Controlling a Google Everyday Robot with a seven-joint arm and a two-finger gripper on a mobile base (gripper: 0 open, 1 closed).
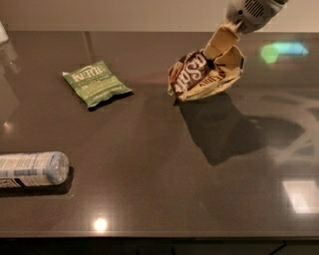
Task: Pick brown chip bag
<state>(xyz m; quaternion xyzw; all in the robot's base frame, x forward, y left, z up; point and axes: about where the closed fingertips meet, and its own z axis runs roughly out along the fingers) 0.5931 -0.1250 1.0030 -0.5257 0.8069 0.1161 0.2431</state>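
Bag (193,75) hangs pinched under tool (213,53).

The gripper (214,53), at the view's top right, has flat, pale tan fingers (223,37). Above them sits a rounded light-grey wrist housing (244,12) with a dark slotted grille (255,7).

Two chip bags (97,82) (197,75); one bottle (32,169)
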